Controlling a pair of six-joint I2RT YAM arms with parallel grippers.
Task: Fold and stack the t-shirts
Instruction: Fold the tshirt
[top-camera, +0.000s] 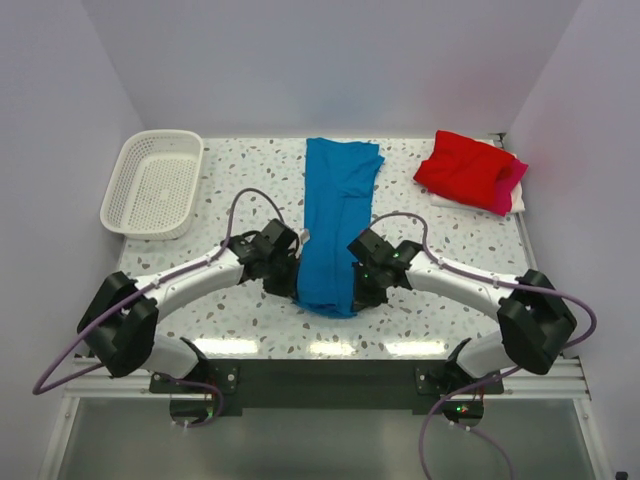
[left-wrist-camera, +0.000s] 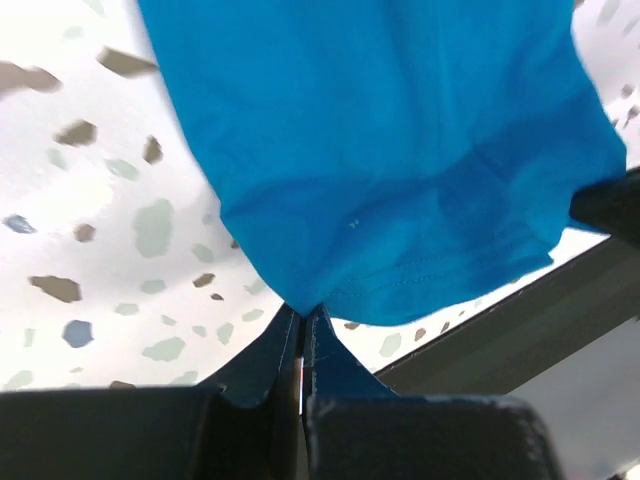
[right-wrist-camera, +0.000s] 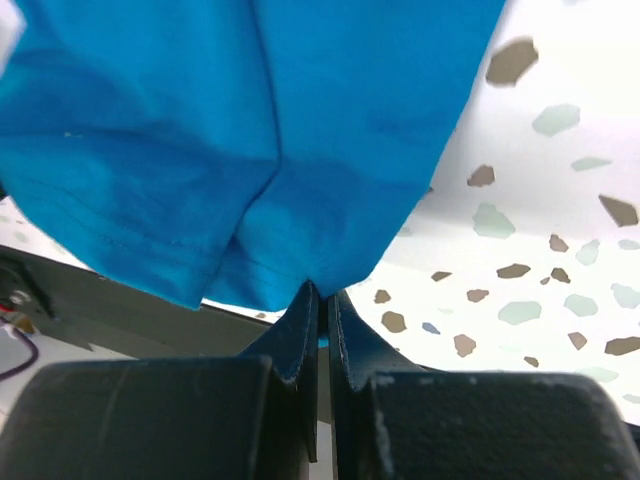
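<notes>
A bright blue t-shirt lies as a long narrow strip down the middle of the table. Its near hem is lifted a little off the surface. My left gripper is shut on the hem's left corner. My right gripper is shut on the hem's right corner. Blue cloth fills the left wrist view and the right wrist view. A folded red t-shirt rests on a magenta-pink t-shirt at the back right.
A white mesh basket stands at the back left. White cloth shows under the red and pink stack. The table's near edge runs just below both grippers. Walls close in on three sides.
</notes>
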